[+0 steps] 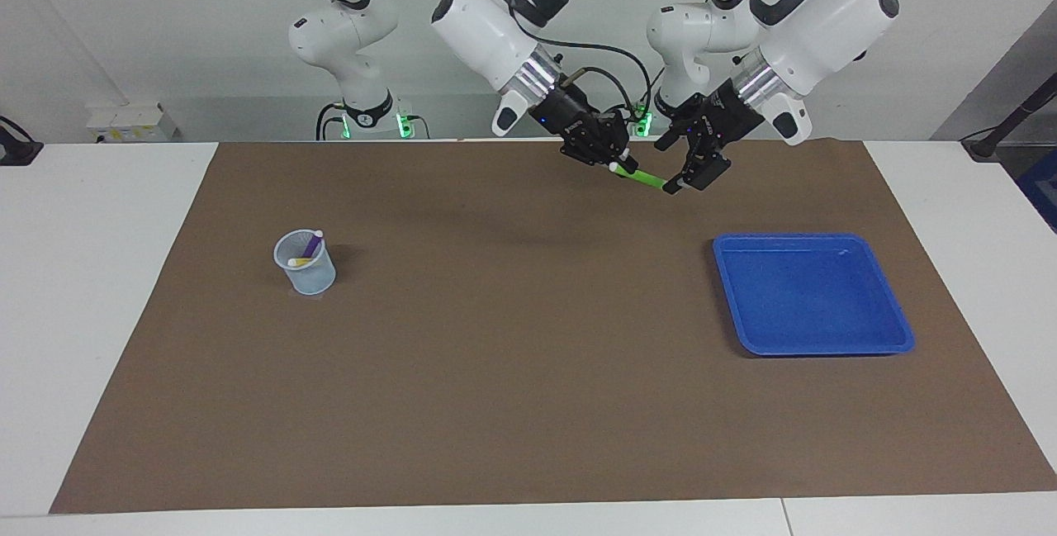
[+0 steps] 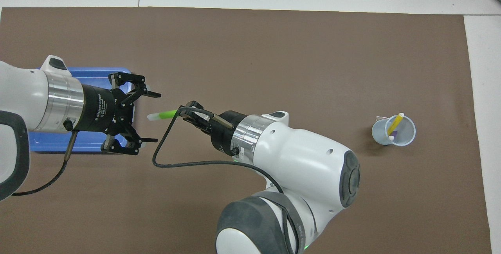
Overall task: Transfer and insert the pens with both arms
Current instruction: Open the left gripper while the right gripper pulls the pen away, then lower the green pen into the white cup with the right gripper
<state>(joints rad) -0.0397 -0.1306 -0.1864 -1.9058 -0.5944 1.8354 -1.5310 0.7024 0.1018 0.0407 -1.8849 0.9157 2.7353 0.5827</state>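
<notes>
A bright green pen (image 1: 643, 178) (image 2: 163, 114) hangs in the air over the brown mat, close to the robots' end. My right gripper (image 1: 618, 163) (image 2: 183, 113) is shut on one end of it. Its pale free end points into my left gripper (image 1: 692, 177) (image 2: 152, 117), which is open, with a finger on each side of the tip and neither touching it. A purple pen (image 1: 312, 245) (image 2: 394, 133) and a yellow pen (image 1: 299, 261) (image 2: 396, 122) stand slanted in a clear cup (image 1: 307, 270) (image 2: 405, 134) toward the right arm's end of the table.
A blue tray (image 1: 813, 296) (image 2: 90, 73) lies on the mat toward the left arm's end, partly under the left arm in the overhead view. The brown mat (image 1: 512, 338) covers most of the white table. A black cable (image 2: 172, 164) loops from the right wrist.
</notes>
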